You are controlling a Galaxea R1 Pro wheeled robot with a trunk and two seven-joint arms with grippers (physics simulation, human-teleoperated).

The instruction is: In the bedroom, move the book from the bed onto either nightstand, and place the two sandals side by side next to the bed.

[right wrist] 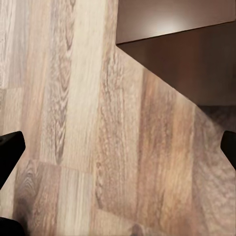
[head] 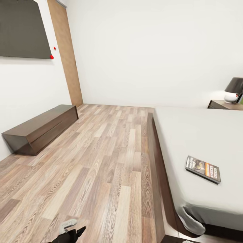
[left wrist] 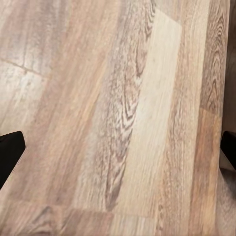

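The book [head: 202, 169] lies flat on the light-grey mattress of the bed [head: 202, 135], near the bed's front corner, with its dark cover and orange band up. A nightstand [head: 225, 105] stands beyond the bed's far end. The sandals are out of view. My left gripper [left wrist: 118, 152] hangs open over bare plank floor, its black fingertips [left wrist: 10, 153] wide apart. My right gripper [right wrist: 118, 150] is open too, also over the floor, with a dark-brown wooden corner [right wrist: 172, 29] just ahead of it. Part of my left arm [head: 69, 231] shows low in the head view.
A long low dark-brown cabinet [head: 40, 128] runs along the left wall under a dark wall screen [head: 23, 28]. A lamp [head: 234, 89] stands on the nightstand. The bed's dark frame [head: 156, 158] borders a broad stretch of plank floor [head: 101, 162].
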